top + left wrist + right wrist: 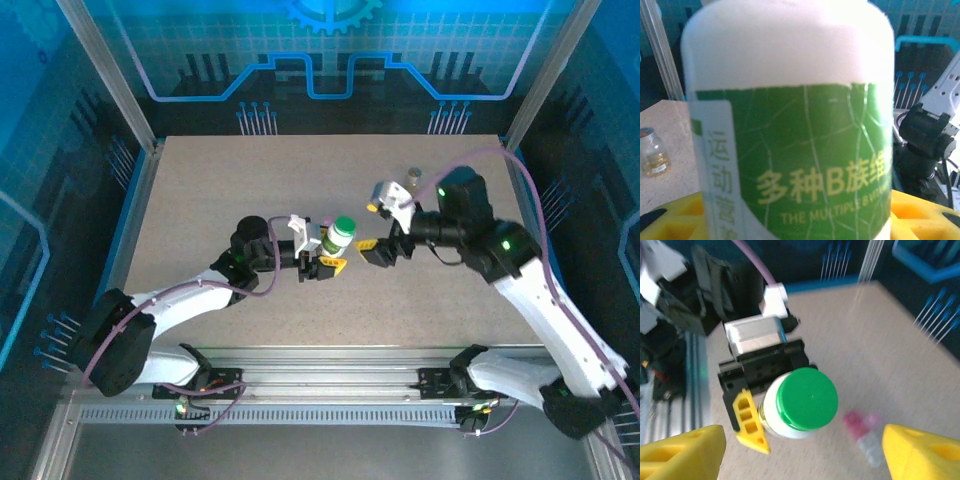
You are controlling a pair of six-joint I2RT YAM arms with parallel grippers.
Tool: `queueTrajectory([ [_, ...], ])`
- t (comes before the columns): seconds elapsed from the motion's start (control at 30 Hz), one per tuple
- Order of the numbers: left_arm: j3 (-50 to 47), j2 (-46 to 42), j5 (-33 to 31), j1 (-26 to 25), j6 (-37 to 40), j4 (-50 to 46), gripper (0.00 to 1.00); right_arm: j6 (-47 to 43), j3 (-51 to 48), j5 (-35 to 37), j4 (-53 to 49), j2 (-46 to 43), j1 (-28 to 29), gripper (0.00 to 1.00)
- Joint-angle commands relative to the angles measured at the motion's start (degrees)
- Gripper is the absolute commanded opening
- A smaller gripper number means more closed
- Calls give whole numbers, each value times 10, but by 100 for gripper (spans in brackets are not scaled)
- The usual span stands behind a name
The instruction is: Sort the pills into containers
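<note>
My left gripper is shut on the white bottle with a green cap, which stands upright between its yellow fingers. The bottle's green label is close in front of the left wrist camera. My right gripper hovers just right of the bottle, open, with its yellow fingertips spread wide above the cap. The clear-and-pink box lies on the table well below the bottle. The amber vial stands farther back; in the left wrist view the vial is at the left edge.
The beige tabletop is bounded by blue walls and metal posts. The right arm's wrist and white bracket hang over the table near the amber vial. A metal rail runs along the near edge.
</note>
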Motion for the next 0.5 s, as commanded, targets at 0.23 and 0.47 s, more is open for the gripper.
queueTrajectory([
  [0.23, -27, 13, 58, -2, -39, 127, 0, 66, -179, -73, 351, -59, -9, 73],
  [0.47, -38, 21, 86, -1, 2, 139, 0, 51, -135, -202, 315, 10, -9, 72],
])
